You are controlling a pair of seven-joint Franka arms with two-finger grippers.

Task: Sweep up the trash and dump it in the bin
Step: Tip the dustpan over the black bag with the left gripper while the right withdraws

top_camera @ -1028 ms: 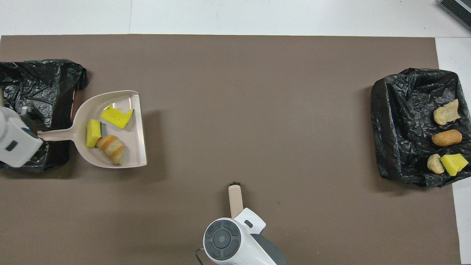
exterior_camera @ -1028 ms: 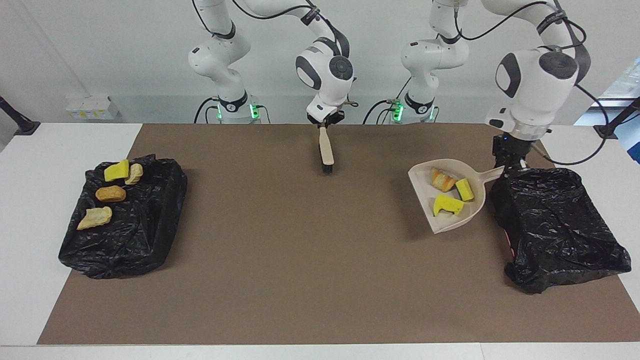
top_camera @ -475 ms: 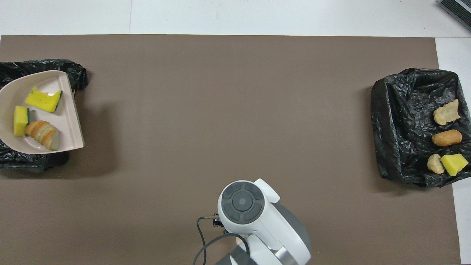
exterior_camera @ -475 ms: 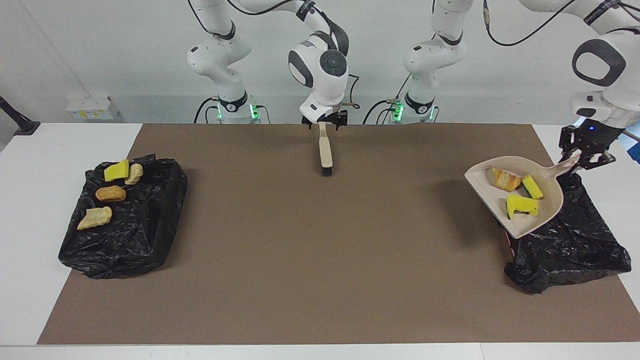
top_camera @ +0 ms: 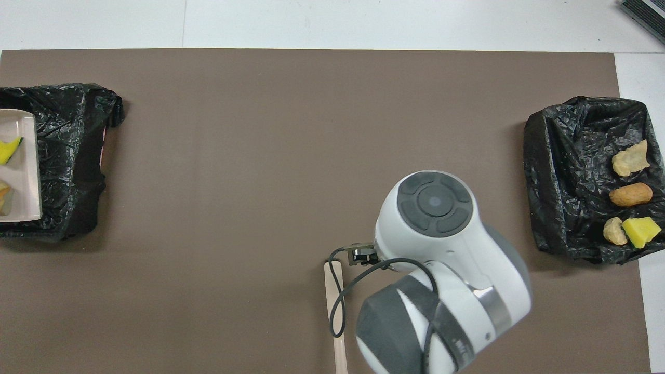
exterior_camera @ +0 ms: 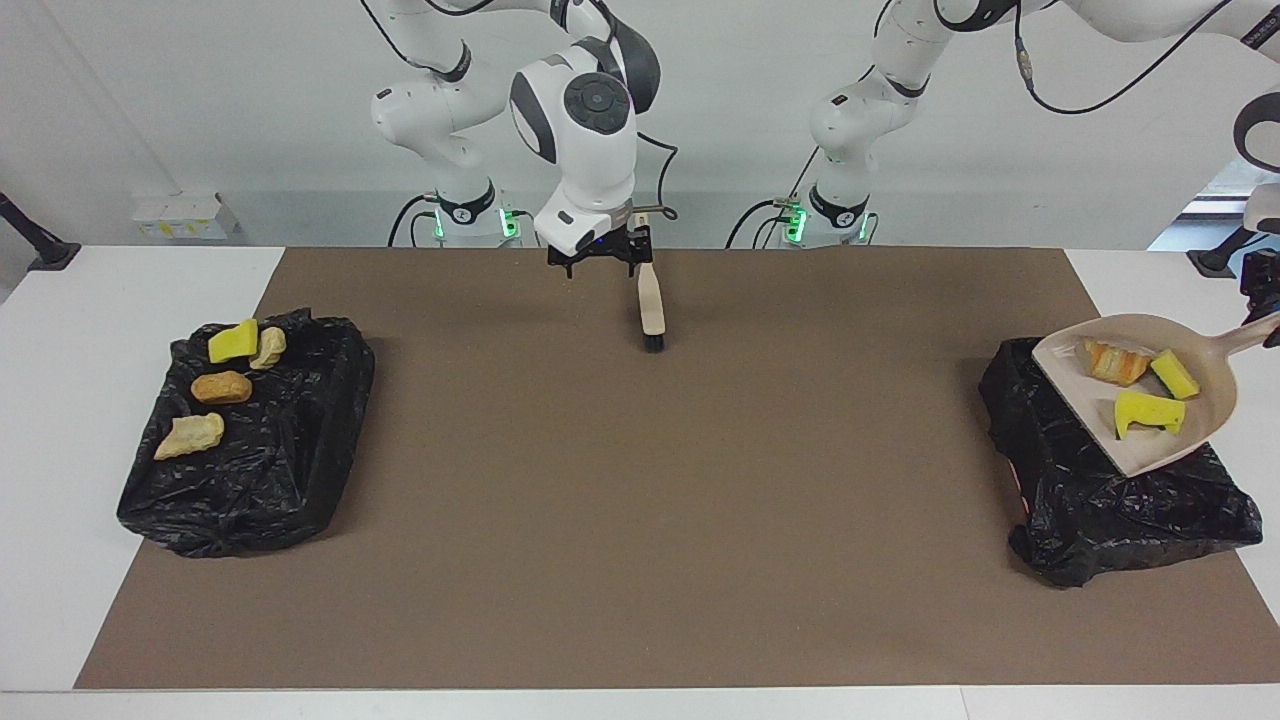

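Facing view: left gripper (exterior_camera: 1262, 322), well past the mat's edge, is clamped on the dustpan (exterior_camera: 1205, 425) handle, carrying three trash (exterior_camera: 1146, 412) bits over the bin (exterior_camera: 1060, 480); right gripper (exterior_camera: 594, 263) hangs spread beside the brush (exterior_camera: 651, 300).
Overhead view: dustpan (top_camera: 21, 171) shows at the frame's edge; scraps look light and soft, likely sliding out when tipped.

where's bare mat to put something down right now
Free: the wide brown mat between the two black bin bags, from the brush outward. Crowded: the robots' edge by the brush, where the right hand hangs open, and the bag under the loaded dustpan.
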